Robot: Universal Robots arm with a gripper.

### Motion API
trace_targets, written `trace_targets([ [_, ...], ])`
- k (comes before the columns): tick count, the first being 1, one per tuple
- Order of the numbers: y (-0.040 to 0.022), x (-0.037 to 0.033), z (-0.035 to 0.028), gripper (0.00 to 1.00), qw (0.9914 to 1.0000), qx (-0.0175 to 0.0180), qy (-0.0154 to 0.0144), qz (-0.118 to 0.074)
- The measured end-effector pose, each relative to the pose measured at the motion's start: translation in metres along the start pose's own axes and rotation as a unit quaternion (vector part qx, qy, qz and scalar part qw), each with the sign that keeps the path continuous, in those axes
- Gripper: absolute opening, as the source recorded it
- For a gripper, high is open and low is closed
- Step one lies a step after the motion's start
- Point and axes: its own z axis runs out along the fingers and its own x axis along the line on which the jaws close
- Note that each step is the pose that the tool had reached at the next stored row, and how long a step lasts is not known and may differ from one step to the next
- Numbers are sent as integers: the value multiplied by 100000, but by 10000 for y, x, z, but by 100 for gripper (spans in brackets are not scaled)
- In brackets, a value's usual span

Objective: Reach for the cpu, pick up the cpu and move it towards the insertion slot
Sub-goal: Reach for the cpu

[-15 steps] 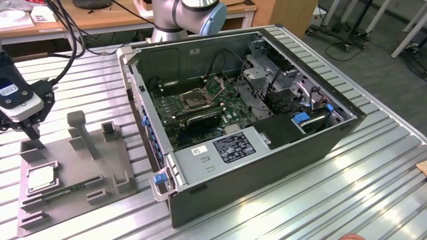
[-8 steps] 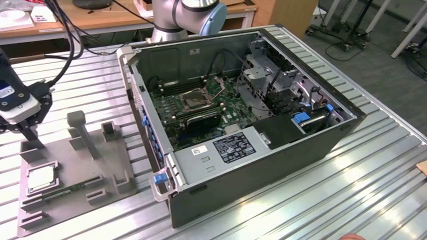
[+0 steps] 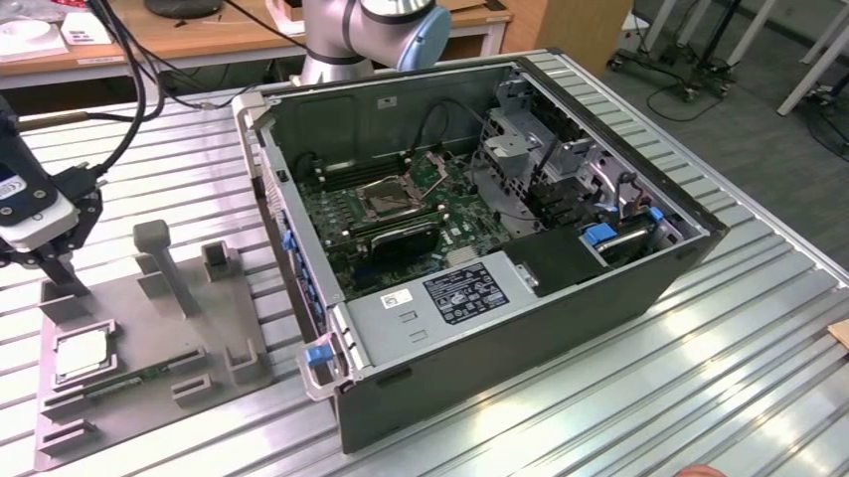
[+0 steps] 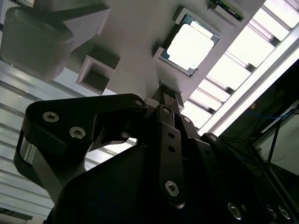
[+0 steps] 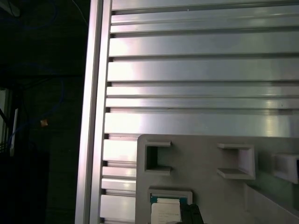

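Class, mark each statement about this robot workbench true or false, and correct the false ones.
1. The cpu lies in a pocket of the grey fixture plate. True.
2. The gripper holds the cpu. False: the cpu lies on the plate, apart from the gripper.
3. The insertion slot sits on the green board inside the open computer case. True.
4. The cpu is seated in the insertion slot. False: it lies on the fixture plate, outside the case.
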Motion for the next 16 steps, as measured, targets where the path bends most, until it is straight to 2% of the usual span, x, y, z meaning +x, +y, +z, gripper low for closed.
trace_targets([
  [10, -28, 2, 7, 10, 100000, -3, -2, -3],
  [16, -79, 9, 19, 10, 100000, -1, 3, 0],
])
